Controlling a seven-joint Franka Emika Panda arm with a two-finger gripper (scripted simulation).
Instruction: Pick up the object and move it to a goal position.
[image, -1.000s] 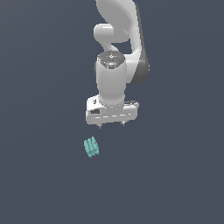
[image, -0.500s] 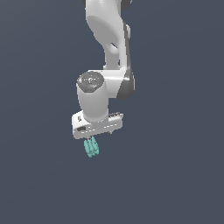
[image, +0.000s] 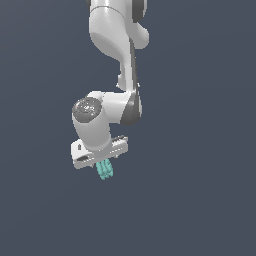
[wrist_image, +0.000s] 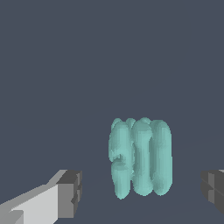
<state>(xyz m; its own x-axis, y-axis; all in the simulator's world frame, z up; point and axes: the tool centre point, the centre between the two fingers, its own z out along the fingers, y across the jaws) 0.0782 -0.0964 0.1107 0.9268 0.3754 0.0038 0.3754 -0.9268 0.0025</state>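
The object (wrist_image: 140, 157) is a small teal lump with ridged, finger-like lobes, lying on the dark grey floor. In the exterior view the object (image: 105, 170) peeks out just below the white gripper (image: 101, 161), whose fingers are hidden behind the hand. The wrist view shows the gripper (wrist_image: 142, 194) open, one dark fingertip (wrist_image: 70, 192) on each side of the object and a clear gap between each pad and the teal surface. The object sits between the fingers, about midway, and nothing is held.
The white arm (image: 120, 45) reaches down from the top of the exterior view. A plain dark grey surface (image: 200, 200) surrounds the object on every side.
The arm has swung toward the exterior view's left and lowered. The gripper, earlier above and to the right of the object, now straddles it. The object has not moved.
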